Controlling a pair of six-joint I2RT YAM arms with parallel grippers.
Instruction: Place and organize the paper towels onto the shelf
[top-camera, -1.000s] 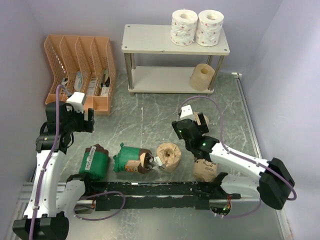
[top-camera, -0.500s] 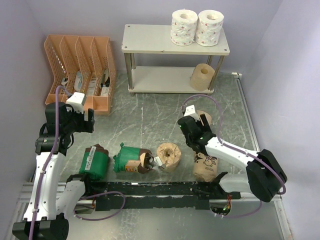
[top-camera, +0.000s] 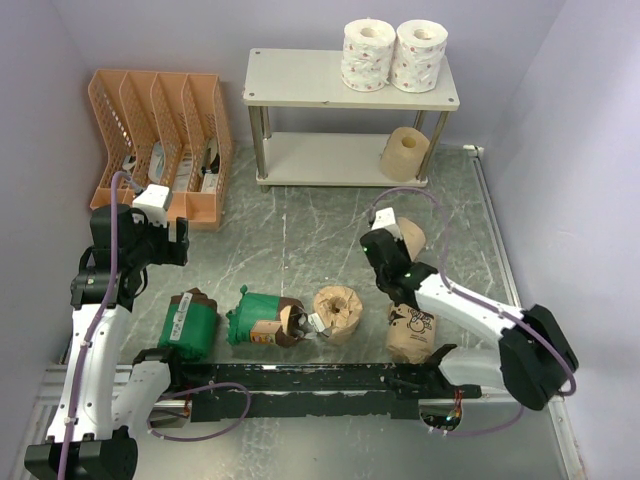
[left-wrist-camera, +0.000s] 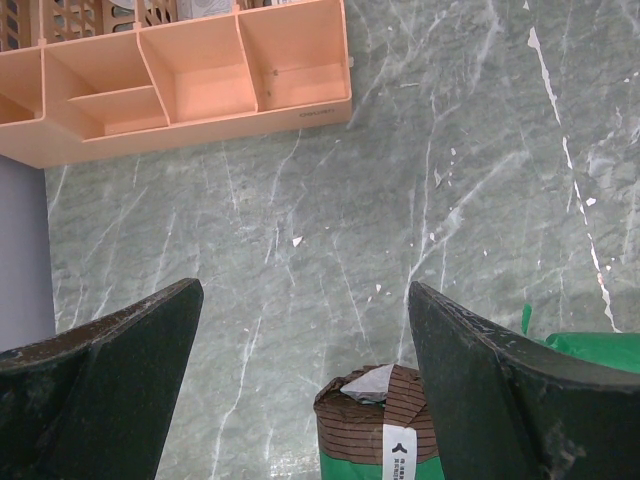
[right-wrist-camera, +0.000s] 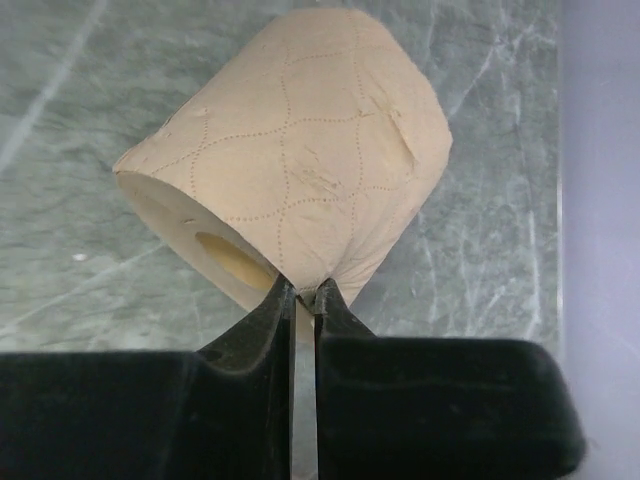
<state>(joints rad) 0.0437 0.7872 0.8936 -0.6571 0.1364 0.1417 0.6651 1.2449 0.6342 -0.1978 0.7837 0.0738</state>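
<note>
A plain tan roll (right-wrist-camera: 300, 190), quilted in dotted lines, is in front of the shelf (top-camera: 300, 78). The right gripper (right-wrist-camera: 298, 300) pinches its wall, jaws almost together.

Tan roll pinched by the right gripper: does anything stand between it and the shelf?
Nothing visible does. The right gripper is shut on the tan roll, and only bare tabletop lies between it and the shelf. A second tan roll fills the lower board's right end.

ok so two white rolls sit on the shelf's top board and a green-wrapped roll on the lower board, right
No: the top external view shows a plain tan roll on the lower board, not a green-wrapped one. The two white rolls are on the top board.
</note>
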